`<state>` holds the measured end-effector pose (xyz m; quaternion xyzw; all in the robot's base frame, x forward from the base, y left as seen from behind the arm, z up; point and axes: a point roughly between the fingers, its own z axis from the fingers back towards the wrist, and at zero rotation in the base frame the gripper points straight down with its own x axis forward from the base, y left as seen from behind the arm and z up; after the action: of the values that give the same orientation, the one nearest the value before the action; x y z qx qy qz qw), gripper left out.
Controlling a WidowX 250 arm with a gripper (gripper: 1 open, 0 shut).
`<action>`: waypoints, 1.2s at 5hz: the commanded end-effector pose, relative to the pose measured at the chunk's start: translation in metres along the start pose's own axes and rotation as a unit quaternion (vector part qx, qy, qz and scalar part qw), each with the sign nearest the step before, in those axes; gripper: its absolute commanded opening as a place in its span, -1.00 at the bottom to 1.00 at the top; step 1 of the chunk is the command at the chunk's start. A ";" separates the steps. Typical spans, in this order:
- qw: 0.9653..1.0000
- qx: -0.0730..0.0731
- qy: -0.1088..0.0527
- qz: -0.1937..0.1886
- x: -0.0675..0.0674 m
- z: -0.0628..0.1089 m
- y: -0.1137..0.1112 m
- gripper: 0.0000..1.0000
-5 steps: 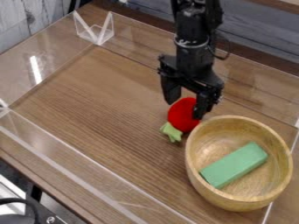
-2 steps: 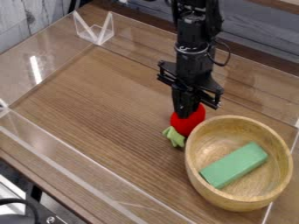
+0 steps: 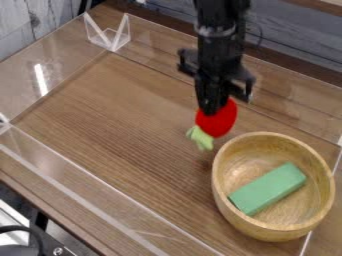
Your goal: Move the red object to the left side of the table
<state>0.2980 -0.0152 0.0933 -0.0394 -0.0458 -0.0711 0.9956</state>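
Note:
The red object [image 3: 217, 120] is a small strawberry toy with a light green leafy cap hanging at its lower left. My gripper [image 3: 214, 108] points straight down and is shut on its top. The toy hangs a little above the brown wood-grain table [image 3: 107, 110], just left of the bowl's rim. The fingers and arm above are blurred by motion.
A round wooden bowl [image 3: 274, 214] holding a green rectangular block [image 3: 267, 188] sits at the right front. Low clear acrylic walls [image 3: 54, 60] edge the tabletop, with a clear bracket [image 3: 107, 35] at the far left corner. Bare wood stretches to the left.
The jaws stood open around the strawberry a second ago, then closed on it. Now the gripper has risen, lifting the strawberry off the table.

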 end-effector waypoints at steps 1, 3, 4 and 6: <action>0.999 0.004 -0.053 0.008 0.012 0.040 0.008 -1.00; 1.000 0.010 -0.020 -0.007 -0.006 -0.004 0.016 -1.00; 0.999 0.017 -0.030 0.003 -0.005 0.006 0.028 -1.00; 0.998 0.039 -0.028 0.030 -0.008 0.003 0.086 -1.00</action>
<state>0.2934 0.0663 0.0740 -0.0148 -0.0481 -0.0357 0.9981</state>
